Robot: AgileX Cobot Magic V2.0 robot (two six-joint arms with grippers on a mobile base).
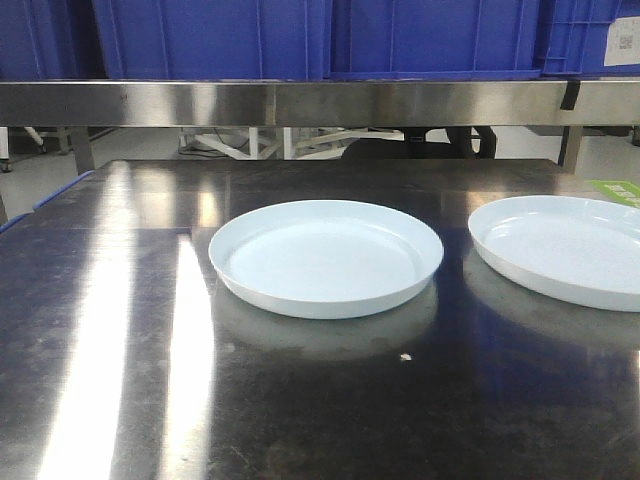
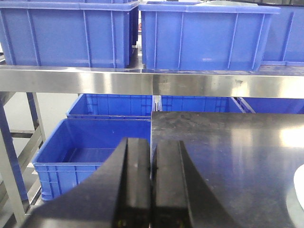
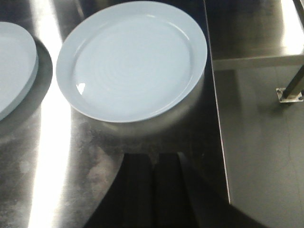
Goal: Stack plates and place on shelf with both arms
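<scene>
The shelf (image 1: 320,102) runs across the full width, above and beyond both grippers, with blue bins (image 1: 210,35) on its brushed front rail; your stack must end up on that shelf, so keep its height in mind. Below it the dark worktop (image 1: 110,380) carries both plates, lying flat, rims up and apart, not yet stacked; laid singly like this, each offers you a free rim to pinch. The outer plate (image 3: 133,61) lies just ahead of the right gripper (image 3: 153,190), near the worktop's right edge; the middle plate (image 1: 326,255) sits ahead and to that gripper's left, and off to the right of the left gripper (image 2: 151,190), which hangs by the worktop's left edge, facing the shelf. Both plates are plain glossy white and shallow, with low upturned rims; I judge them slippery. Both grippers have their fingers together on nothing; you will likely need to part them before taking a rim.
</scene>
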